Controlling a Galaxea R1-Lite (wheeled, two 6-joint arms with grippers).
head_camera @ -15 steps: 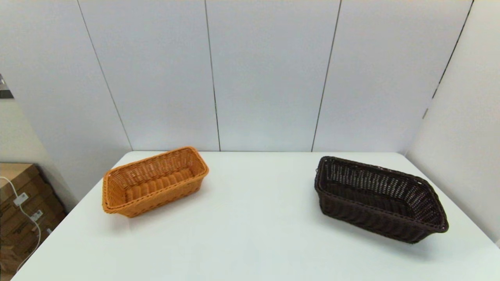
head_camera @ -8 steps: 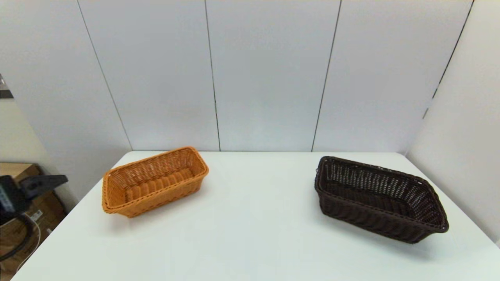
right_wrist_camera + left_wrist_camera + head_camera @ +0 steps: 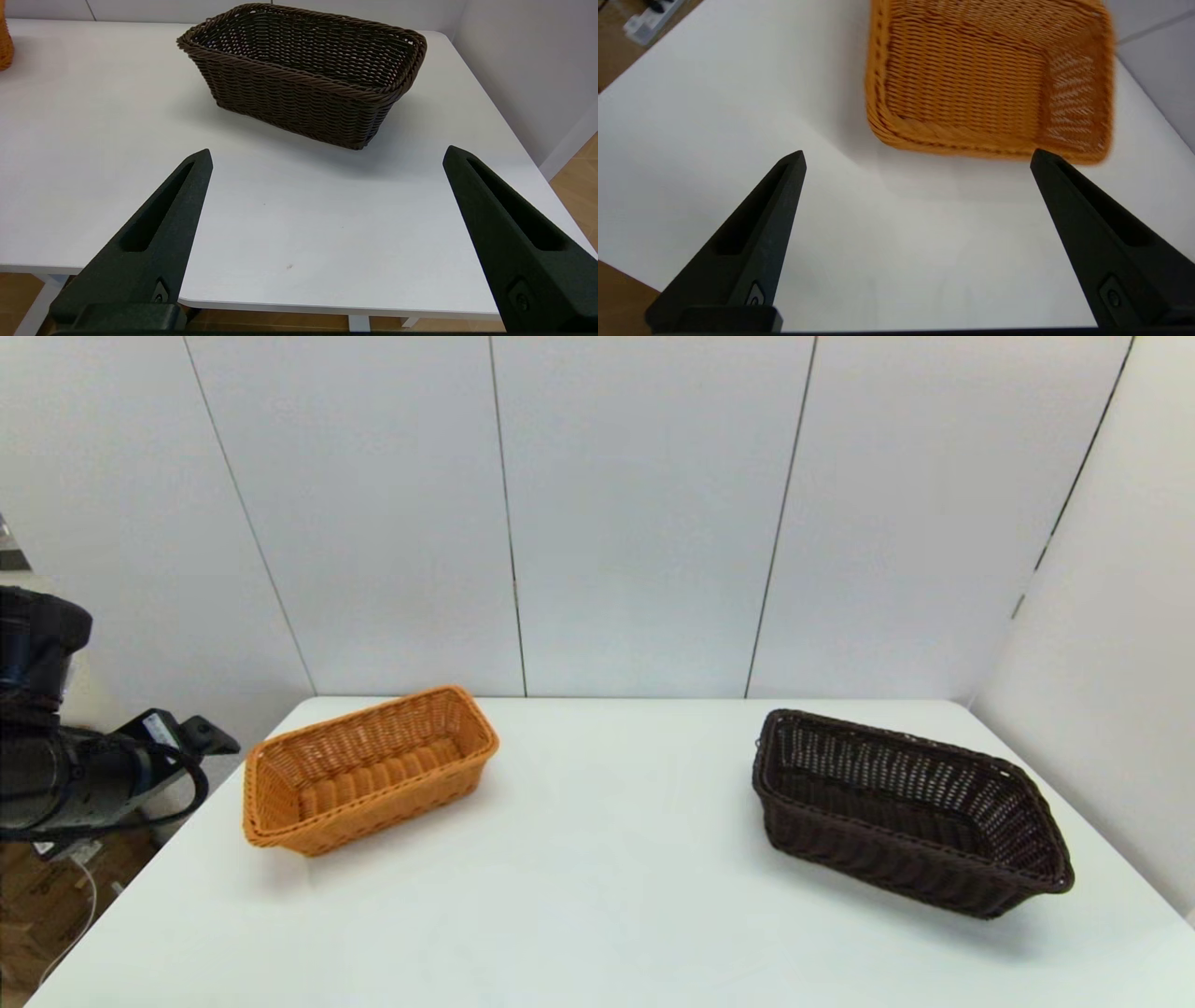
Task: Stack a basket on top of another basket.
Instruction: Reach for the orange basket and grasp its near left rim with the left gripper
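1. I see the dark brown wicker basket (image 3: 910,810) on the right side of the head frame, sitting flat on the white table (image 3: 597,896), long axis angled, near end toward the lower right. It is empty and upright.
2. The orange wicker basket (image 3: 369,768) is at left-centre of the head frame, also upright and empty, on the same table. The two baskets are well apart, with bare tabletop between them. Nothing is stacked yet.
3. The left gripper (image 3: 917,156) has its jaws wide and holds nothing. In its wrist view the fingertips (image 3: 796,161) hang over the tabletop just short of the orange basket's braided rim (image 3: 952,140), not touching it.
4. In the head frame I see only the left arm's body (image 3: 84,775), at the far left edge beside the table's left side, level with the orange basket.
5. The right gripper (image 3: 327,154) also has its jaws wide and is empty. It sits back past the table's near edge, with the dark basket (image 3: 303,70) ahead and well clear of the fingers (image 3: 467,163). It does not show in the head frame.
6. Behind the table stand grey wall panels (image 3: 635,513); cardboard boxes (image 3: 37,896) are in the lower left corner of the head frame.
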